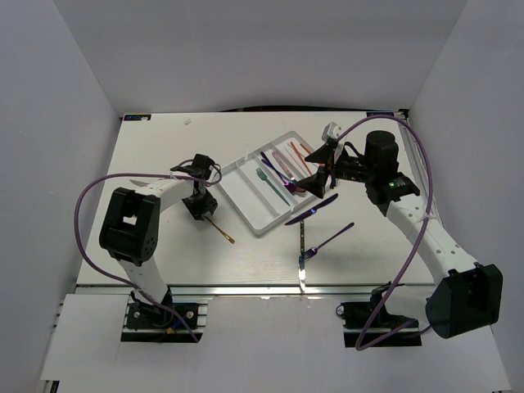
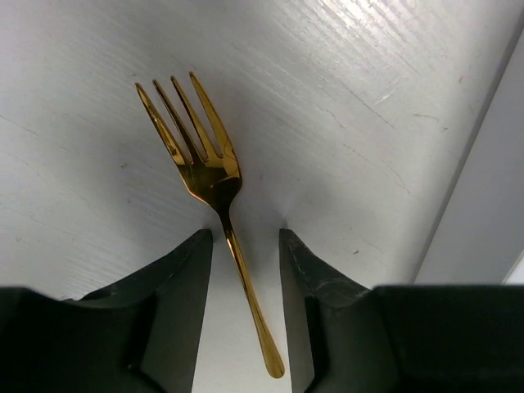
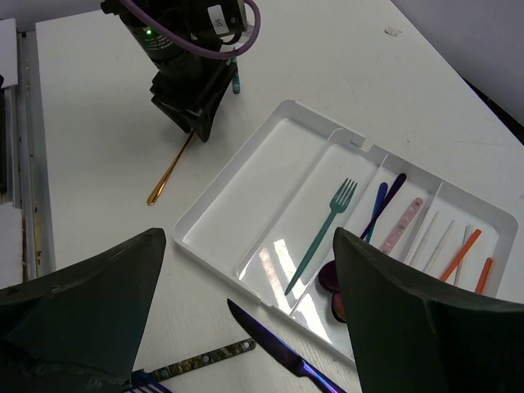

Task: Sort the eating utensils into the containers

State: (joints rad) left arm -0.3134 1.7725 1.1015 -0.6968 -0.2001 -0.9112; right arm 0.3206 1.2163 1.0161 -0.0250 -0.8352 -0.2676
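Gold fork [image 2: 214, 176] bracketed for pickup
Left fingers [image 2: 176, 286] are placed astride its handle, unclenched; right fingers [image 3: 90, 303] are spread, empty.

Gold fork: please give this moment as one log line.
fork: flat on table | left hand: open, astride its handle | right hand: open, empty, by tray

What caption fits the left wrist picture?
Left gripper straddling the handle of a gold fork lying on the white table.

The left arm [image 1: 164, 190] and right arm [image 1: 430, 237] are white-linked, black-jointed, with purple cables [image 1: 79, 209].
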